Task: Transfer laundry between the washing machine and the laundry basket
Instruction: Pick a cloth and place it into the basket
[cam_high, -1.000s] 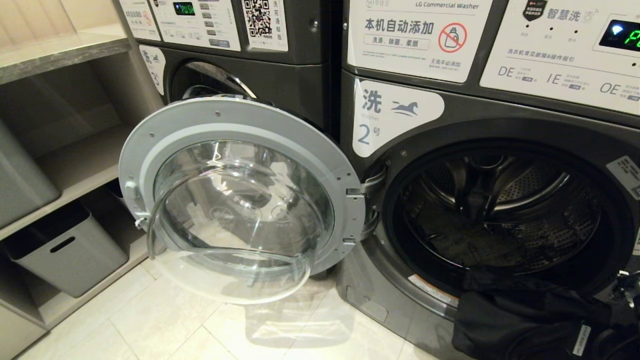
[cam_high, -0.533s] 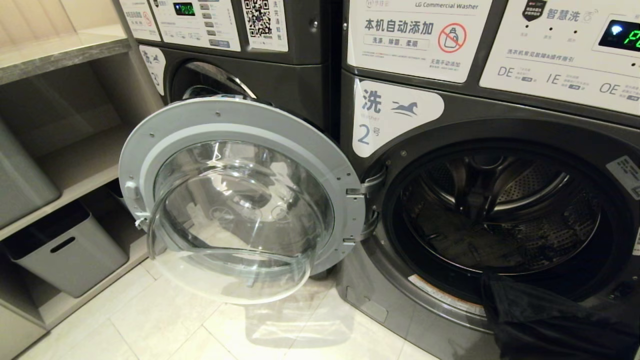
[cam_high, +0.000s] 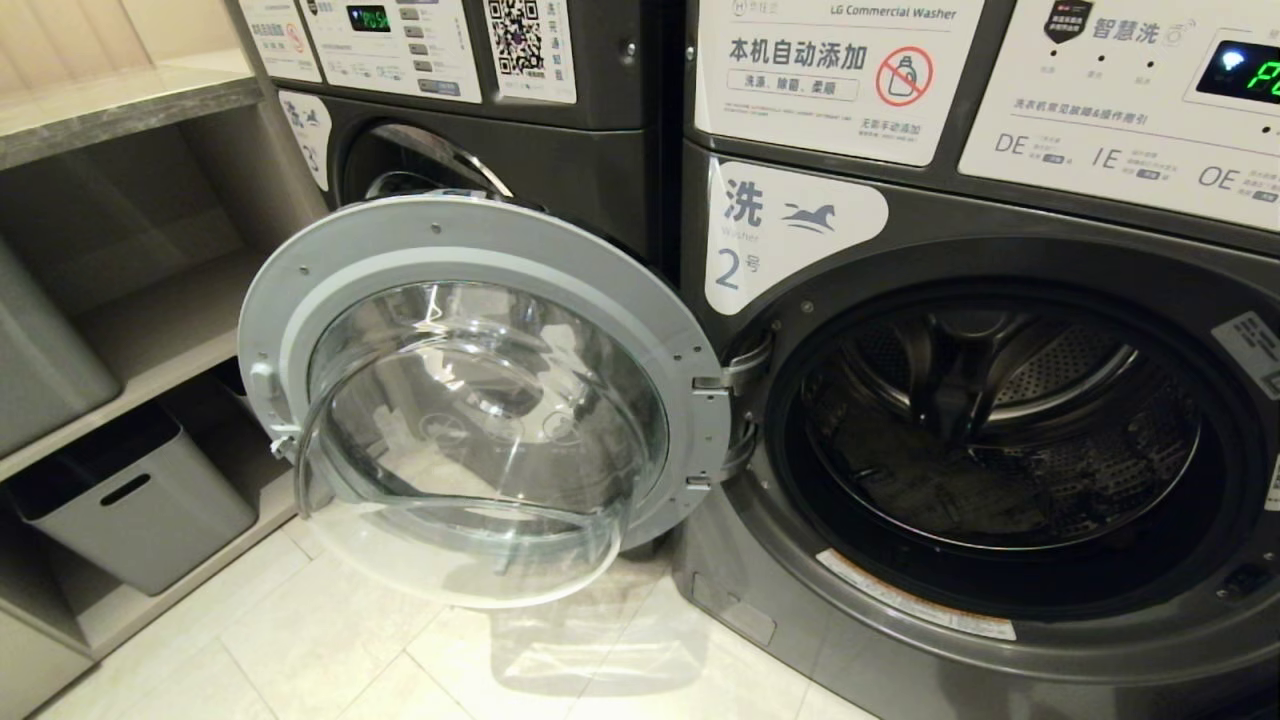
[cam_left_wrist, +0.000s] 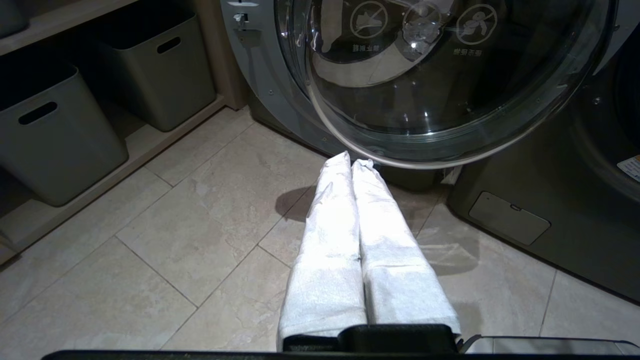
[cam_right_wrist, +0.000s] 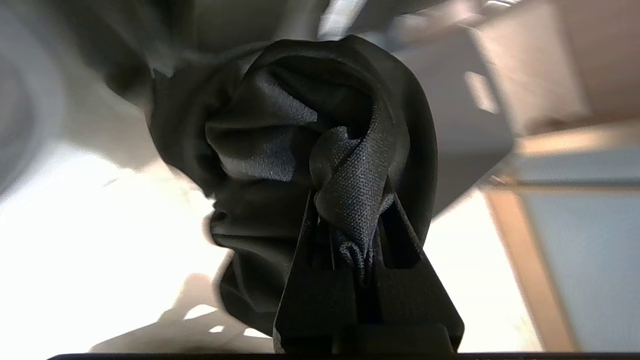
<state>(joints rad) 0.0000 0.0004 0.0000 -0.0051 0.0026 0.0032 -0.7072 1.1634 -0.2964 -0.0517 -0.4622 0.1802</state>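
Black garment (cam_right_wrist: 300, 165) has left the washer, right tool (cam_right_wrist: 352, 225) clamping it.

Open door (cam_high: 480, 400) left of washing machine (cam_high: 1000, 440), storage bins (cam_high: 130, 500) on shelves further left

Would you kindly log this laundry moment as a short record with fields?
washer: dark grey front-loading washing machine, round drum opening uncovered
door: round grey-rimmed glass door, swung open toward the robot's left
drum: perforated metal drum, dark inside; looks empty
right gripper: right gripper, shut on crumpled black fabric garment, outside the head view
left gripper: left gripper, white-wrapped fingers shut together, empty, above the beige tiled floor
storage: grey plastic bins on low shelf
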